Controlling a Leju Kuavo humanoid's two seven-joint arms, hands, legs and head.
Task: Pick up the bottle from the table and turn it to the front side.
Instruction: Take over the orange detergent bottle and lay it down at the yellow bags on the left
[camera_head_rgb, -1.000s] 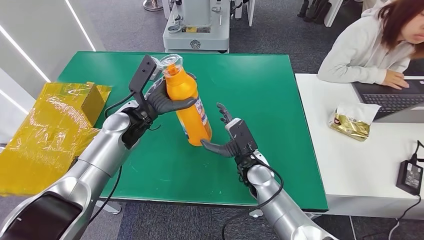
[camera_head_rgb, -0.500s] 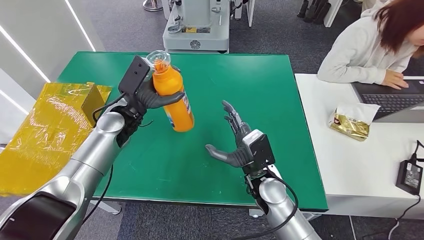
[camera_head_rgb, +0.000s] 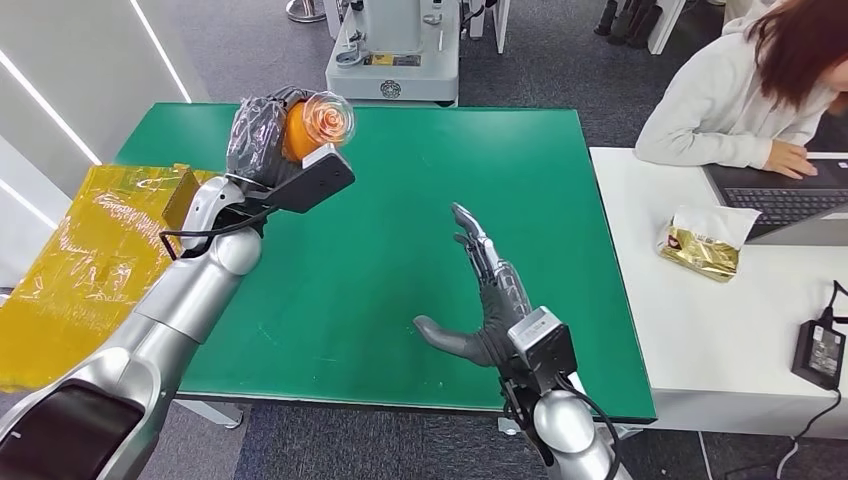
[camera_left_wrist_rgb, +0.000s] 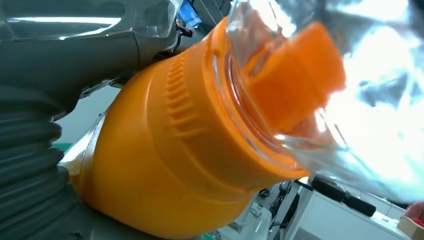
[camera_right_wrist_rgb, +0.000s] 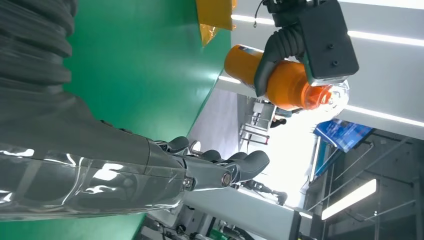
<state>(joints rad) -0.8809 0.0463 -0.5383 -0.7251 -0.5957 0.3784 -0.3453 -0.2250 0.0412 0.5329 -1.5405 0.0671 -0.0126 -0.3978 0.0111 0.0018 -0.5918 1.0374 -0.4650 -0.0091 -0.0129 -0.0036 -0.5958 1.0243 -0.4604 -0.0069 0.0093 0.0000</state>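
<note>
My right hand (camera_head_rgb: 490, 300) sits low and right of centre in the head view, above the near part of the green table (camera_head_rgb: 420, 200), fingers spread and stretched forward, thumb out to the left, holding nothing. In the right wrist view those fingers (camera_right_wrist_rgb: 235, 167) reach past the green surface, against the room behind.

Farther up, in the upper left of the head view, my left hand (camera_head_rgb: 262, 135) is wrapped around the orange bottle (camera_head_rgb: 300, 130) and holds it lifted above the table's far-left part. The bottle lies tipped so that its clear cap (camera_head_rgb: 328, 117) faces the camera, with the orange neck showing through it. In the left wrist view the bottle's shoulder and cap take up the middle of the frame.

At the left edge, a yellow plastic-wrapped package (camera_head_rgb: 90, 260) lies on the table. At the upper right, a person (camera_head_rgb: 740, 90) sits at a white table (camera_head_rgb: 720, 330) with a laptop (camera_head_rgb: 790, 205).
</note>
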